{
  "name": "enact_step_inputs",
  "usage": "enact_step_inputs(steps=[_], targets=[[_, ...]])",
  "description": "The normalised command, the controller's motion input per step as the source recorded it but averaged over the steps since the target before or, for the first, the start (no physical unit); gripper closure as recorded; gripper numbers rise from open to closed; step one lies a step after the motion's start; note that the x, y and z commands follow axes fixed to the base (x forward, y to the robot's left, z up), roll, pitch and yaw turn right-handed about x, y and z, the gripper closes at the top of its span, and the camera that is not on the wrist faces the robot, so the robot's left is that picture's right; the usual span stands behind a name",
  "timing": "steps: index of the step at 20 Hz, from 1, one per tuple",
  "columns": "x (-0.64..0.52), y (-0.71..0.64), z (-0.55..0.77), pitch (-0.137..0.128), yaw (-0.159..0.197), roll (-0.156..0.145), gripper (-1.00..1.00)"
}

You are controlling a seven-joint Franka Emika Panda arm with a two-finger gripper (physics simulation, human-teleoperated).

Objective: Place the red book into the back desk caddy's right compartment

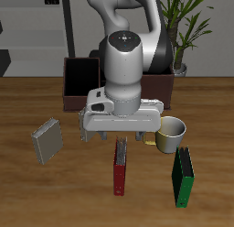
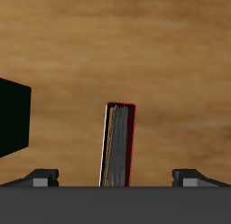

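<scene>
Back desk caddy [image 1: 87, 77] sits far back on the table, partly hidden by the arm. Red book [image 1: 120, 169] stands on edge near the front, between the grey book [image 1: 47, 140] and green book [image 1: 183, 178]. Gripper [image 1: 120, 137] hangs above it, fingers [image 2: 43, 177] apart, nothing held. Risk: off-centre closing tips the thin book flat; mug [image 1: 171, 133] close by.

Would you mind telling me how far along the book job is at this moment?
Nothing looks done yet: the red book is on the table, nearer the front edge than the back desk caddy. In hand: the gripper hangs above the book, jaws open either side of it in the wrist view. Left: grasp, lift, carry, and drop it into the right compartment.
</scene>
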Motion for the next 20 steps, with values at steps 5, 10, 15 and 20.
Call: enact_step_inputs(steps=[5, 10, 15, 20], targets=[[0.00, 0.03, -0.33, 0.023, 0.021, -0.011, -1.00], [-0.01, -0.03, -0.16, 0.016, -0.004, -0.001, -1.00], [0.02, -0.13, -0.13, 0.007, -0.002, -0.027, -1.00], [0.03, 0.01, -0.14, 0.017, 0.018, -0.014, -1.00]])
